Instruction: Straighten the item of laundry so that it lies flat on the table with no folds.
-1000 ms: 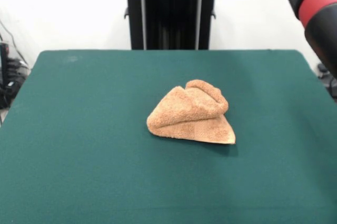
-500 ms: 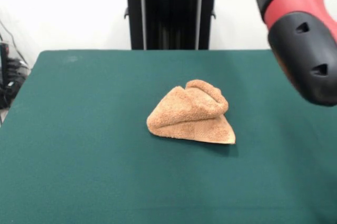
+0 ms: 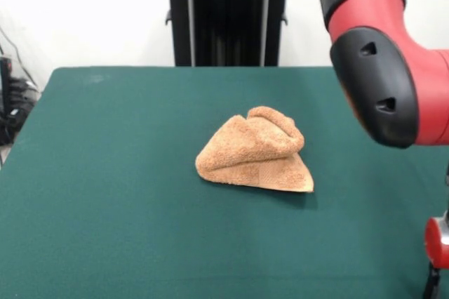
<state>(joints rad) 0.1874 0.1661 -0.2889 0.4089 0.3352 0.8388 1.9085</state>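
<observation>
Approach step: towel (image 3: 254,150) folded, bunched. Claw beside the towel, state unclear. Next: grasp top fold, peel open.

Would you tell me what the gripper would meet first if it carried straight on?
Probably the bare dark green felt table top, well clear of the crumpled orange-tan terry towel; the gripper is mostly cut off.

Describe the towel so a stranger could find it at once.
Start from the green table that fills the front view. Near its middle lies the towel, an orange-tan terry heap. It is the only thing on the table, folded over itself in a rough triangle, well apart from the red and black arm.
</observation>
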